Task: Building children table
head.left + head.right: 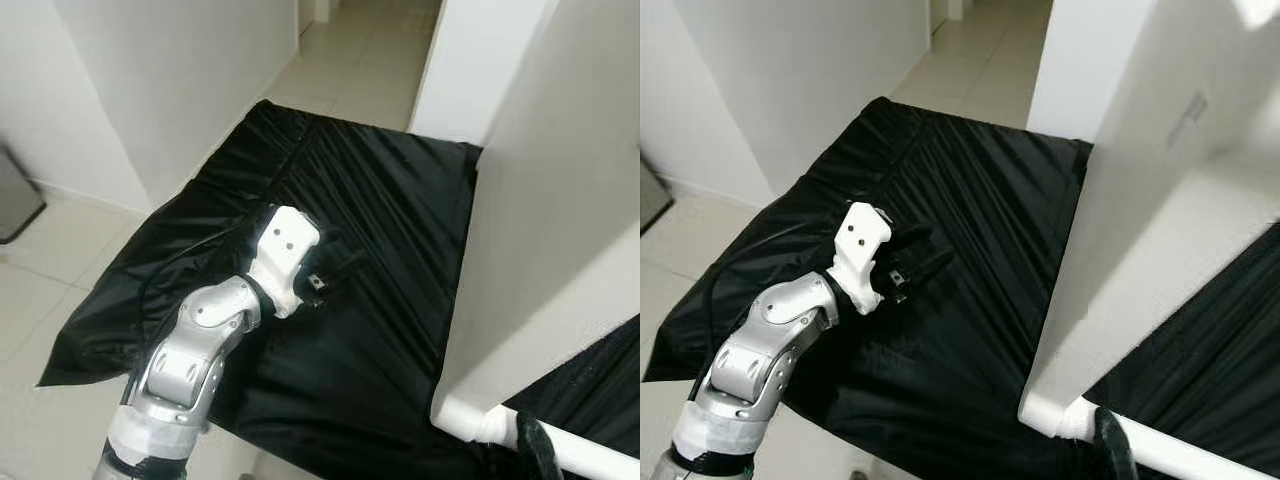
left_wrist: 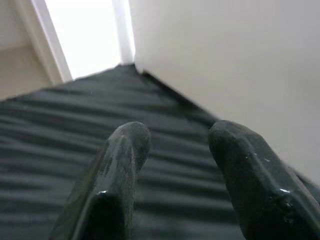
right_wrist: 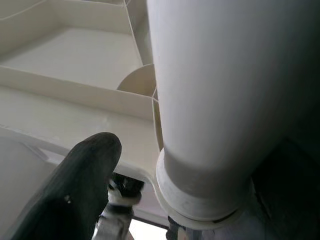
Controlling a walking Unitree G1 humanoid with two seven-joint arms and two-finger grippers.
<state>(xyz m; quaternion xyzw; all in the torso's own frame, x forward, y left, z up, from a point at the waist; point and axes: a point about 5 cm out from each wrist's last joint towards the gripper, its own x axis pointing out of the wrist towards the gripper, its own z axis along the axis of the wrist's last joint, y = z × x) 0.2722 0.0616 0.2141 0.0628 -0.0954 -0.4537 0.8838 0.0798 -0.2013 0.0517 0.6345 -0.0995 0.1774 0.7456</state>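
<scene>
Left gripper (image 1: 335, 272) hovering over the black cloth (image 1: 380, 200), fingers (image 2: 117, 165) parted with a clear gap and nothing held between them; black folds running beneath, white tabletop (image 1: 560, 220) close on its right. Right gripper (image 3: 135, 165) low at the near edge, one black finger (image 3: 75, 185) lying across the white table leg (image 3: 225, 90); second finger hidden behind the leg, so grip around it likely but not certain. Leg seated in its round socket at the tabletop's corner (image 1: 1065, 415), sticking out sideways toward the right. Tabletop standing on edge, tilted, resting on the cloth. Beyond the cloth, pale tiled floor (image 1: 350, 60) and white walls (image 1: 170, 80) along a corridor.
</scene>
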